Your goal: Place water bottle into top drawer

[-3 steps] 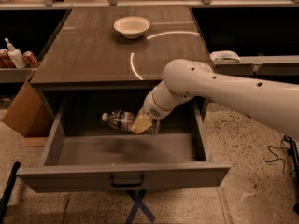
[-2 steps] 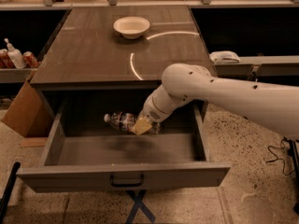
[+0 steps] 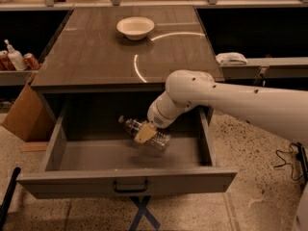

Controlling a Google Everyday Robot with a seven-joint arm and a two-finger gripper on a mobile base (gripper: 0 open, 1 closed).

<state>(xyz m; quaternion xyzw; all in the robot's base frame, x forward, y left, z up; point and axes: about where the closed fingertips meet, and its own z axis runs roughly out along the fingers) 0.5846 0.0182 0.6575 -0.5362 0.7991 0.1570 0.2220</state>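
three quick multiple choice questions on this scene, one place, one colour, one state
1. Where is the water bottle?
A) on the tabletop
B) in the gripper, within the open top drawer
C) on the floor
2. The bowl's colour?
A) white
B) red
C) black
3. The top drawer is:
A) shut
B) pulled out
C) missing
Answers: 1 B, the gripper clasps it above the drawer floor; 2 A, it looks off-white; 3 B, its inside shows.

text: none legible | gripper [image 3: 144, 133]: inside open top drawer [image 3: 72, 184], clasping water bottle [image 3: 161, 139]
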